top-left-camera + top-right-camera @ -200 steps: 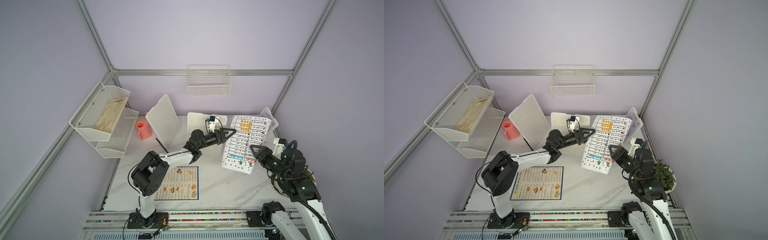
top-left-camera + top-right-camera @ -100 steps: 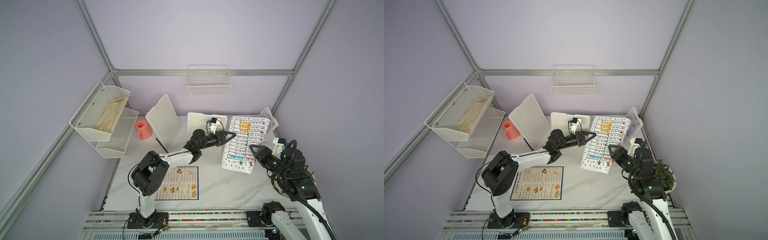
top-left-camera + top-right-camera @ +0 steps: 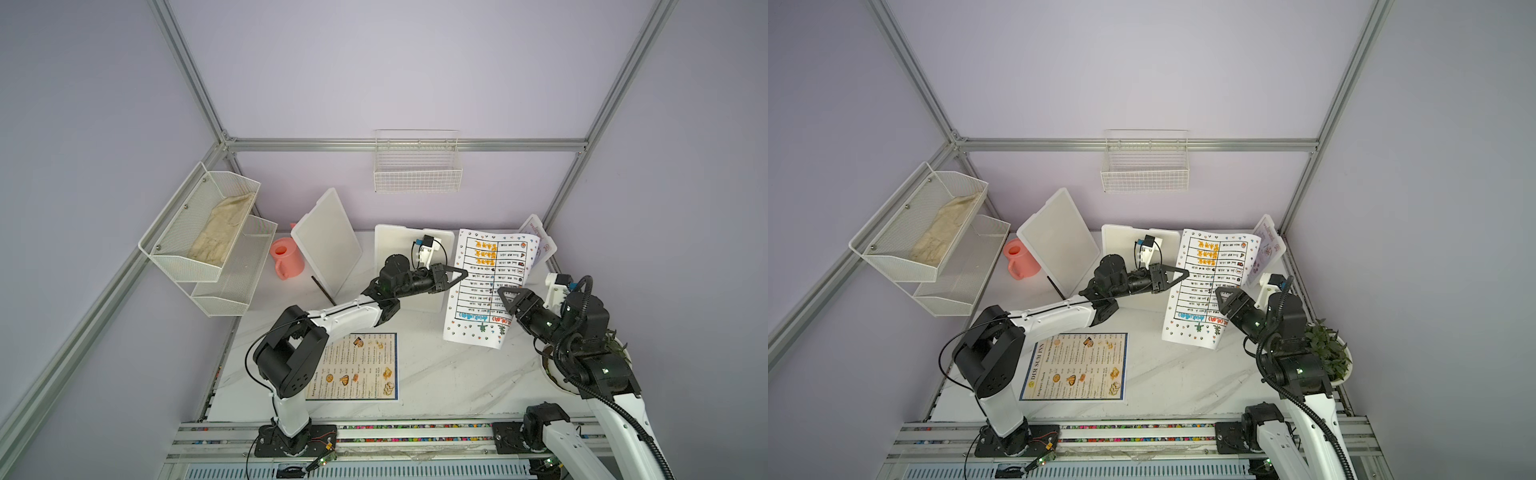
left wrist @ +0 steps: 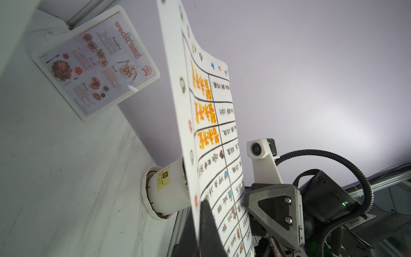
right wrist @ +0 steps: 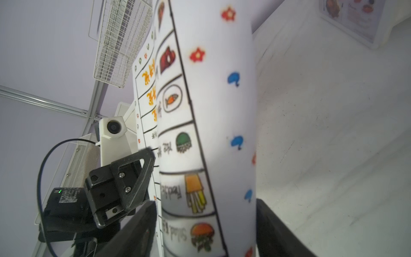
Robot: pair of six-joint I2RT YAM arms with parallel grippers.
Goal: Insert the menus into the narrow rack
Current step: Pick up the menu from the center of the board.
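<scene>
Dotted sheet (image 3: 486,291) raised mid-table bars crossing; tabletop (image 3: 457,382) before it free.

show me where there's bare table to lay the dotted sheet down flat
Bare marble table lies between the DIM SUM INN menu and the plant pot, in front of the upright dotted sheet. The back is crowded: white boards, pink cup.
</scene>
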